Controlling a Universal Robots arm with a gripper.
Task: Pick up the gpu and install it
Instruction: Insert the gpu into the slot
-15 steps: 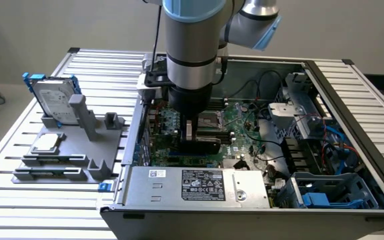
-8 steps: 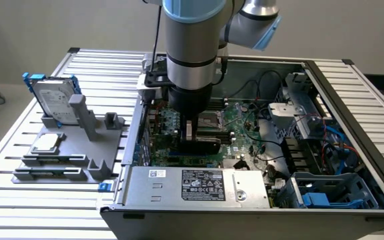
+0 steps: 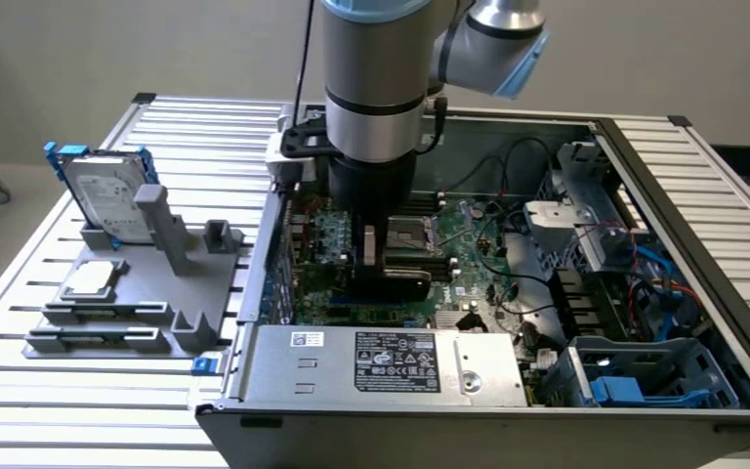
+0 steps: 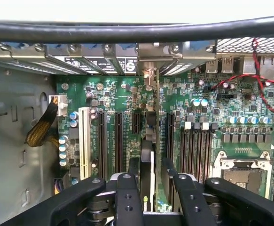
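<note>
Wrist view reveals gpu edge-on at the hand, among motherboard slots.

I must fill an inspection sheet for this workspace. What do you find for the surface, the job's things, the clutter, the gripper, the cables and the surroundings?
Surface: slatted metal table carrying an open computer case.
Job's things: gpu upright, edge-on over the motherboard slots, its bracket at the case's rear slot row; whether it is seated is not clear.
Clutter: grey fixture beside the case, with a hard drive standing and a processor chip lying flat.
Gripper: gripper inside the case, at the gpu.
Cables: black cable near the wrist camera; red wires over the motherboard.
Surroundings: plain wall; a wheeled stand foot at the left edge and other equipment at the right edge.
</note>
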